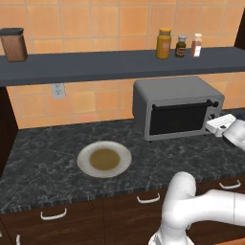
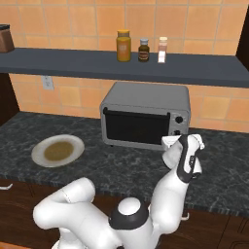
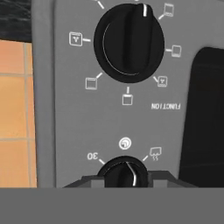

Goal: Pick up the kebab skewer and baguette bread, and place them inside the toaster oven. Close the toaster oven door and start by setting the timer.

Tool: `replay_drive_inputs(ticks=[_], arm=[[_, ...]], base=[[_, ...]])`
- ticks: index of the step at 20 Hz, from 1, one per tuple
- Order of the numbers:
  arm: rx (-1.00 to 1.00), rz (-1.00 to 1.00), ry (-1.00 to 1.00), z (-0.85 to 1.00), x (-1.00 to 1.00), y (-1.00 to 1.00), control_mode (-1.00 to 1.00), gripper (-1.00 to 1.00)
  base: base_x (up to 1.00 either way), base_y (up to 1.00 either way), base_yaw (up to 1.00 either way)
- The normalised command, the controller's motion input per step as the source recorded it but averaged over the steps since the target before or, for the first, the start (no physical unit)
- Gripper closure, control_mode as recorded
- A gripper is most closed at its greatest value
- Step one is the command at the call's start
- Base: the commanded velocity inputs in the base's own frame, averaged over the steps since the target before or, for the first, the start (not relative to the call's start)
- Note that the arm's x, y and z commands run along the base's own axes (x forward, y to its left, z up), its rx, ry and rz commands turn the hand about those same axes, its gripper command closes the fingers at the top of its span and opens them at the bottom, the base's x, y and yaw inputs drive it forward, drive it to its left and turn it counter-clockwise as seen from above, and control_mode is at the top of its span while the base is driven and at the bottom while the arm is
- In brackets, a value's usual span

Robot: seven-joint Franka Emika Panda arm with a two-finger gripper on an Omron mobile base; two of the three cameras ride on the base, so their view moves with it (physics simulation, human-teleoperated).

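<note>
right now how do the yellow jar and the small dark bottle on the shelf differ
The yellow jar is taller and wider than the small dark bottle and stands to its left. The jar is amber-yellow throughout, while the bottle is dark brown with a pale label. Both stand upright on the dark grey shelf.

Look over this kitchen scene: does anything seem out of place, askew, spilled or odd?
Nothing is spilled or damaged. The toaster oven sits square with its door shut, the plate lies flat, and the jars stand upright. The hand view's lettering reads upside down because the camera is rolled.

The toaster oven [image 3: 118,109] panel reads "FUNCTION" (upside down); "30" by lower knob [image 3: 124,171].
</note>
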Motion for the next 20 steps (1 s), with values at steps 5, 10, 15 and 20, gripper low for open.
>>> replay_drive_inputs(ticks=[5,10,15,20], arm=[[0.00,-0.38,0.00,0.00,0.30,0.58,-1.00,1.00],[0.01,-0.35,0.00,0.00,0.19,0.42,-1.00,1.00],[0.07,-0.27,0.00,0.03,0.07,0.21,-1.00,1.00],[0.12,-0.18,0.00,0.08,0.00,0.29,-1.00,1.00]], base=[[0.00,0.00,0.00],[0.00,0.00,0.00],[0.00,0.00,0.00],[0.00,0.00,0.00]])
